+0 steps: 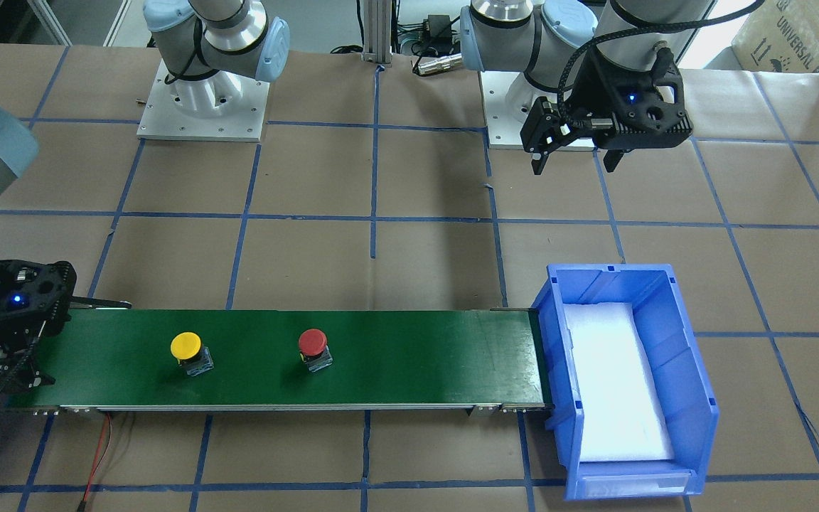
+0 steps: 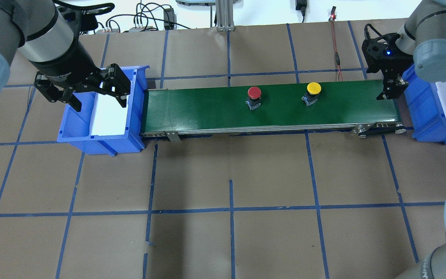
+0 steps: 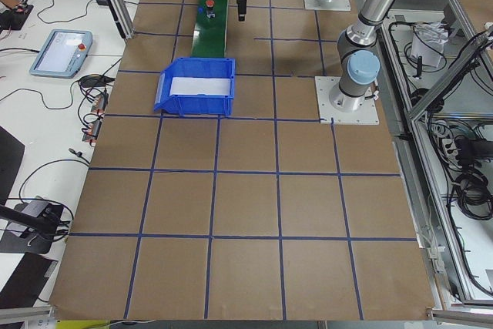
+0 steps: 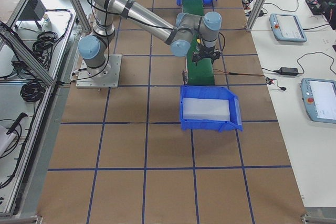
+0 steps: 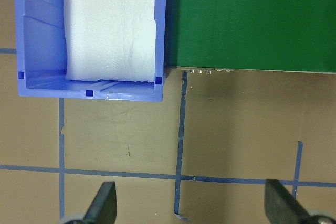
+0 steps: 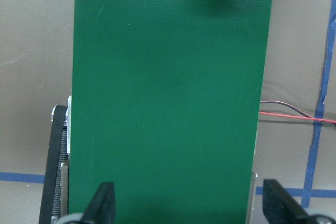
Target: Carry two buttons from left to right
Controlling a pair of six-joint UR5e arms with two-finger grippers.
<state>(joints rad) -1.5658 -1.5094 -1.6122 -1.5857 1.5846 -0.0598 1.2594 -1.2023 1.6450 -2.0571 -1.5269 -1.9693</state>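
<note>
The yellow button and the red button stand upright on the green conveyor belt, apart from each other. The yellow one is nearer the robot's right end. My right gripper is open and empty over the belt's right end, a little beyond the yellow button. My left gripper is open and empty, held high near the left blue bin. No button shows in either wrist view.
A blue bin with white foam lining stands at the belt's left end. A second blue bin stands at the right end. A red wire lies on the table behind the belt.
</note>
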